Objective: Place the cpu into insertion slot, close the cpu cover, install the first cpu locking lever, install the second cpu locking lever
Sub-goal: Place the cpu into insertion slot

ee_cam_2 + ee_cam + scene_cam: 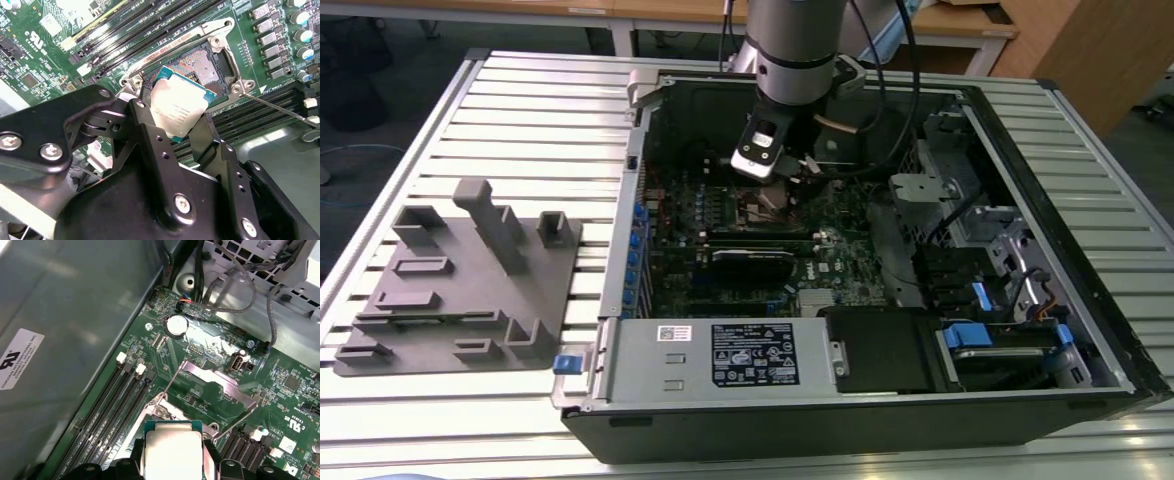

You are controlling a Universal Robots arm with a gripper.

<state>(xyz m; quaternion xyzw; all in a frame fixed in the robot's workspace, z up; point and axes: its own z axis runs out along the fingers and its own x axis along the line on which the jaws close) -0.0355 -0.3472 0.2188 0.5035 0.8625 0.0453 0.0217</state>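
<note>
Exterior view: my arm reaches down into the open computer case [854, 420], which lies on a slatted metal surface [520, 100]; my pincer [767, 150] hangs over the motherboard near the case's far wall. A grey fixture block [467, 280] rests on the surface at the exterior view's left, apart from the case. Second wrist view: my pincer [174, 120] is clenched on the cpu [180, 107], the two black fingers [145, 120] pressing opposite edges of the chip. The cpu is tilted, metal top up, partly over the insertion slot [202, 67], whose pin field is exposed beyond it; whether the chip touches the slot I cannot tell. A thin locking lever [280, 107] juts out beside the slot's rim, next to the long memory slots [150, 25]. First wrist view: the cpu [172, 452] sits in front of the cpu cover [215, 377], which stands raised off the slot.
</note>
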